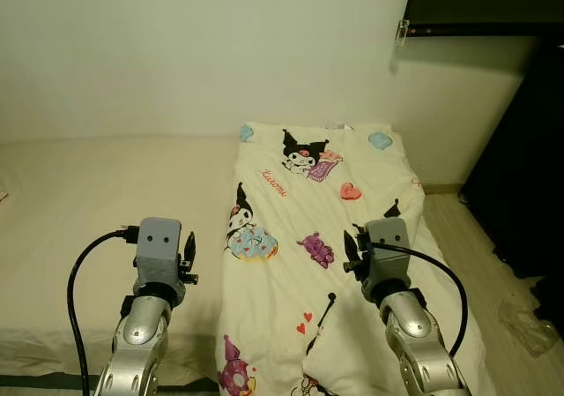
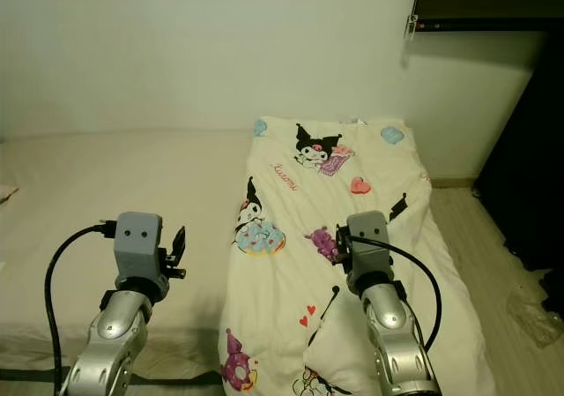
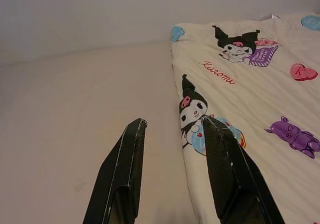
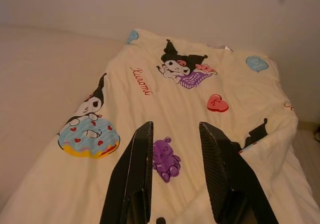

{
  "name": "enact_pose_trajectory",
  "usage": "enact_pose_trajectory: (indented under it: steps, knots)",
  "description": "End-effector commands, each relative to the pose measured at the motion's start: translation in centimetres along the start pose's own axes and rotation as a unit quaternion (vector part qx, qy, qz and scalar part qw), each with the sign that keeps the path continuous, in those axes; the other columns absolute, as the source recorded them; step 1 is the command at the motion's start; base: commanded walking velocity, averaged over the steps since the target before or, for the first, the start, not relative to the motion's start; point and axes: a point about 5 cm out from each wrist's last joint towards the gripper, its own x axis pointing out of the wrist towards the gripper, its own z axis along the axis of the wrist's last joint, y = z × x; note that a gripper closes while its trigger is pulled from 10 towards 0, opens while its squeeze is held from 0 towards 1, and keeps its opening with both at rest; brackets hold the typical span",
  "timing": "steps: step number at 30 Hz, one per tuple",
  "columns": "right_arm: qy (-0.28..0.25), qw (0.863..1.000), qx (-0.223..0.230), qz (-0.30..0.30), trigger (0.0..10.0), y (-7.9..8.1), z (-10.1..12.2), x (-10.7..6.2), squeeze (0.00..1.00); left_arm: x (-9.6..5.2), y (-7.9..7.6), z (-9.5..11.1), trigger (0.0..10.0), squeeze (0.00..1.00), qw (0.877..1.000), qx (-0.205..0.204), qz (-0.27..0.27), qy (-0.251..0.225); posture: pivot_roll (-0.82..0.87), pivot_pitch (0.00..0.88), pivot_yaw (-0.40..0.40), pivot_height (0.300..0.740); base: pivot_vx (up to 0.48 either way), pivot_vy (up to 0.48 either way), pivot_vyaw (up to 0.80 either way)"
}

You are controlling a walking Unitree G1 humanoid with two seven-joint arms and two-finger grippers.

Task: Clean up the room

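Right wrist view: blanket (image 4: 200, 109) beneath right tool (image 4: 175, 134).

Beige bed (image 1: 97, 211); cartoon-print blanket (image 1: 317, 237) spread on it.

Red script "Kuromi" printed on the cream blanket (image 3: 235, 99), beside the cartoon figures. A red heart (image 3: 303, 72) on the same blanket bears a letter "K". No other legible text.

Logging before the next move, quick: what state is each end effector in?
Left end effector: open, empty, over the cream mattress.
Right end effector: open, empty, over the cartoon-printed blanket.
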Motion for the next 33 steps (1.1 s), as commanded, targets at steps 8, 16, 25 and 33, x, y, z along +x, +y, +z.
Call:
enact_pose_trajectory:
  steps: [8, 16, 25, 33]
  knots:
    - [0.043, 0.986, -0.107, -0.121, 10.0, -5.6, -2.1, -1.5, 0.00, -0.3, 0.7, 0.0, 10.0, 0.00, 1.000, 0.008, 0.010, -0.001, -0.07, 0.098, 0.010, 0.740, 0.000, 0.000, 0.00]
    - [0.042, 0.967, -0.153, -0.200, 10.0, -8.6, -1.6, -2.4, 0.00, -0.5, 0.8, -0.1, 10.0, 0.00, 1.000, 0.008, 0.009, 0.000, -0.06, 0.102, 0.006, 0.740, 0.000, 0.000, 0.00]
    - [0.073, 0.957, -0.157, -0.232, 10.0, -10.4, -2.9, -1.6, 0.00, -0.6, 1.0, 0.0, 10.0, 0.00, 1.000, 0.010, 0.011, 0.000, -0.05, 0.096, 0.008, 0.740, 0.000, 0.000, 0.00]
    - [-0.041, 0.989, -0.041, -0.139, 10.0, -4.5, 2.1, 2.7, 0.00, -0.4, 1.3, 0.2, 10.0, 0.00, 1.000, 0.017, 0.013, -0.003, -0.04, 0.086, 0.005, 0.740, 0.000, 0.000, 0.00]
